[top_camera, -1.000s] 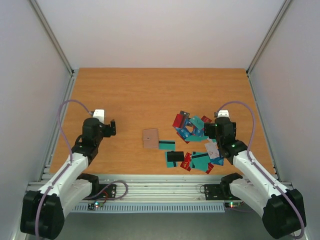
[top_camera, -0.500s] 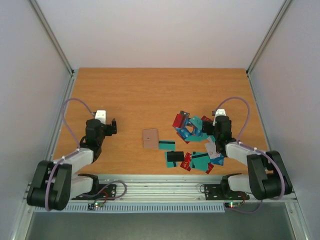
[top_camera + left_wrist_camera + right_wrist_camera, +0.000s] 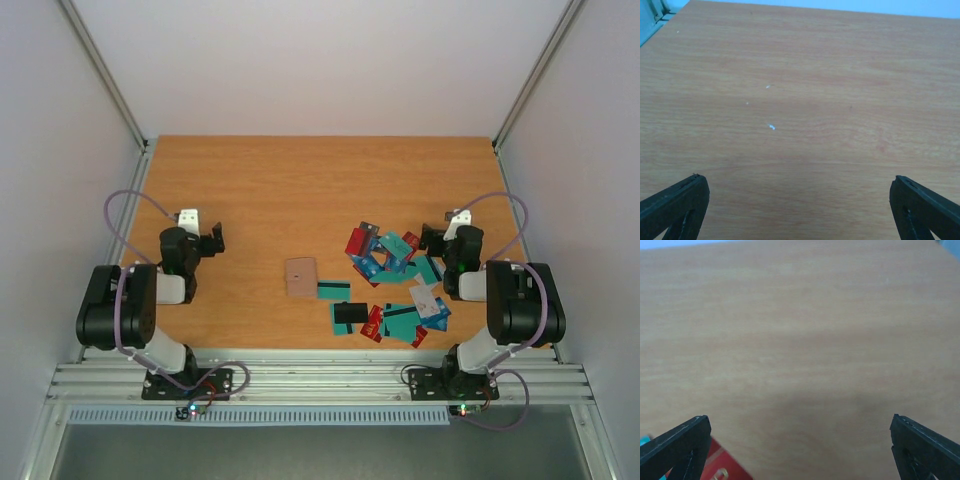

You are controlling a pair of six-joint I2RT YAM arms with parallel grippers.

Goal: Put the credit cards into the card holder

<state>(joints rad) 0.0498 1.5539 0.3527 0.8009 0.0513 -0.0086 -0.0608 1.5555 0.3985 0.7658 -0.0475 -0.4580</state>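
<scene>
With left fingers [image 3: 680,205] and right fingers [image 3: 680,445] both spread and empty, the right should pinch one outlying card off the credit cards [image 3: 395,285] while the left steadies the card holder [image 3: 301,276].

Plenty of room up top: the far half of the table [image 3: 310,175] is bare wood from wall to wall, and the left gripper [image 3: 213,240], jaws spread, looks out over nothing but board. A lane of wood runs between the left arm and the card holder [image 3: 301,276], lying flat mid-table with a teal card just beside its right edge. Tighter on the right: the credit cards [image 3: 390,290] sprawl in an overlapping heap right up against the wide-spread right gripper [image 3: 431,238] and down toward the near edge.
</scene>
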